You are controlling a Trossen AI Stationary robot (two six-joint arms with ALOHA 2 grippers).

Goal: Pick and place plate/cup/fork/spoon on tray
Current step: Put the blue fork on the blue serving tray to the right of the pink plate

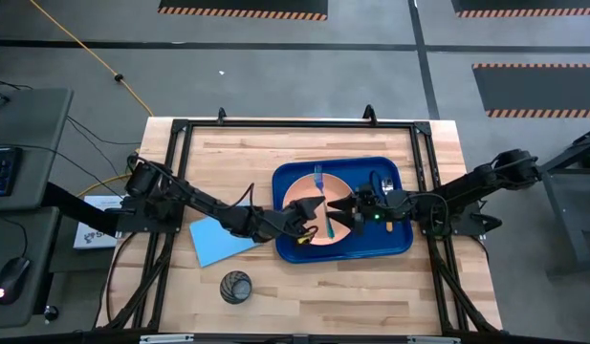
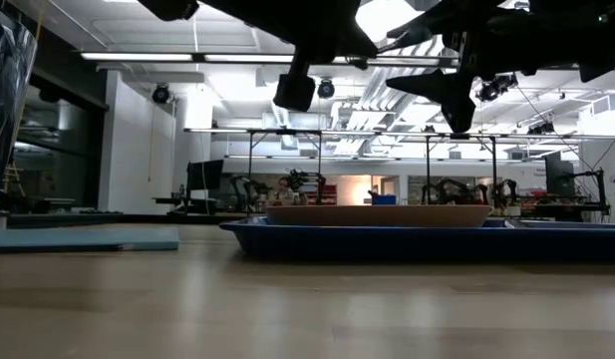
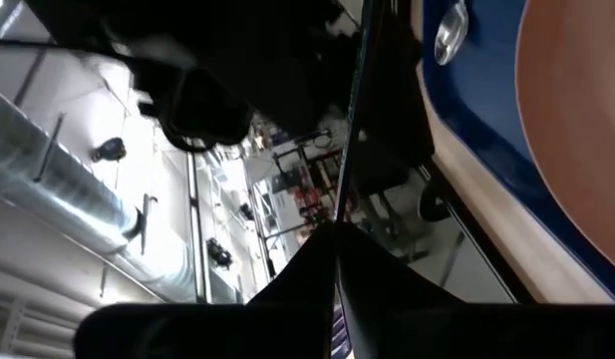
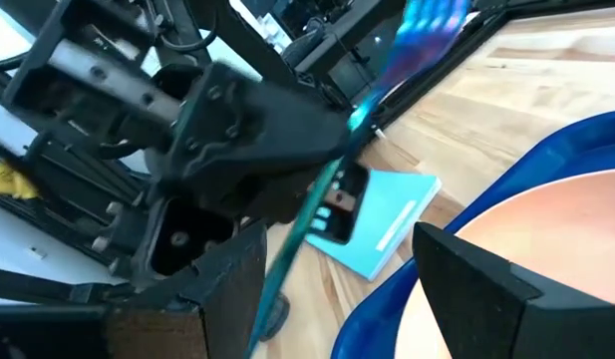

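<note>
The blue-teal fork (image 1: 319,178) is held over the peach plate (image 1: 302,194), which lies in the dark blue tray (image 1: 398,245). My left gripper (image 1: 314,218) reaches in from the table's left and is shut on the fork. My right gripper (image 1: 344,210) faces it from the right, open over the plate. In the right wrist view the fork's teal end (image 4: 287,264) passes between its fingers, close to one (image 4: 227,289); I cannot tell if they touch. The spoon (image 1: 388,225) lies in the tray's right part. The dark cup (image 1: 235,287) stands on the table near the front edge. My left gripper pinches the fork's thin shaft (image 4: 332,165) near its middle between its two shut fingers. The fingers come about level from the table's left and lie across the fork. The fork is lifted clear above the plate, its blue tines (image 4: 437,18) toward the table's far edge, its teal end toward the near edge.
A light-blue flat sheet (image 1: 218,241) lies on the table left of the tray, under my left arm. The low view shows the plate (image 2: 377,215) flat in the tray (image 2: 387,241), with both grippers above it. The black frame rails run along the table's edges.
</note>
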